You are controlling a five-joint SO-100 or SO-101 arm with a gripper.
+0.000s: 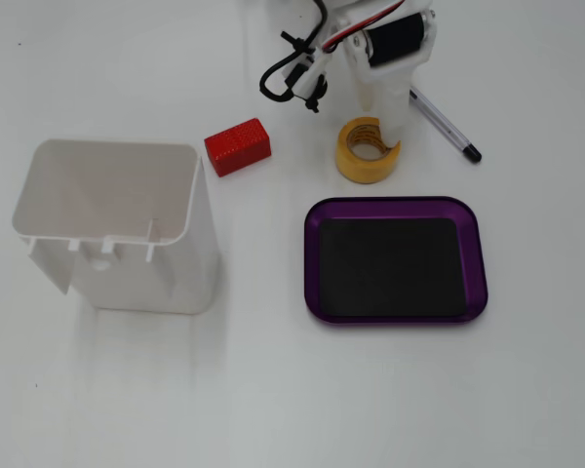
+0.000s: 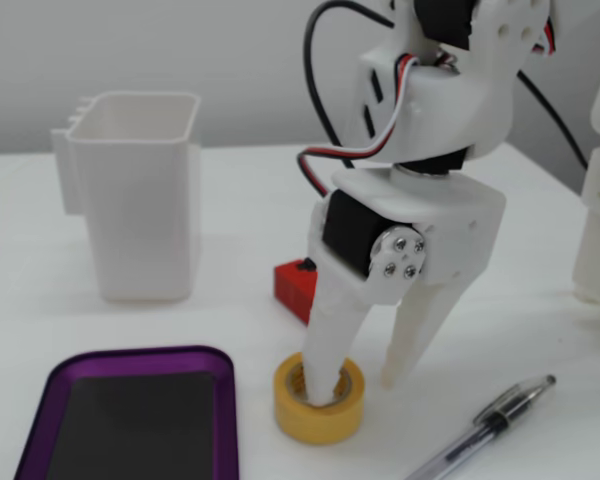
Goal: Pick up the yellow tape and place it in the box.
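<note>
The yellow tape lies flat on the white table just behind the box, a shallow purple tray with a black mat. In a fixed view from the front, the tape sits right of the tray. My gripper points down over the tape with its jaws apart. One finger is over the tape's rim and the other finger stands outside the ring to the right, with a gap to the tape. In a fixed view from above, the gripper covers the tape's far right part.
A red block lies left of the tape and also shows behind the gripper. A tall white container stands at the left. A pen lies right of the gripper, also seen at the front.
</note>
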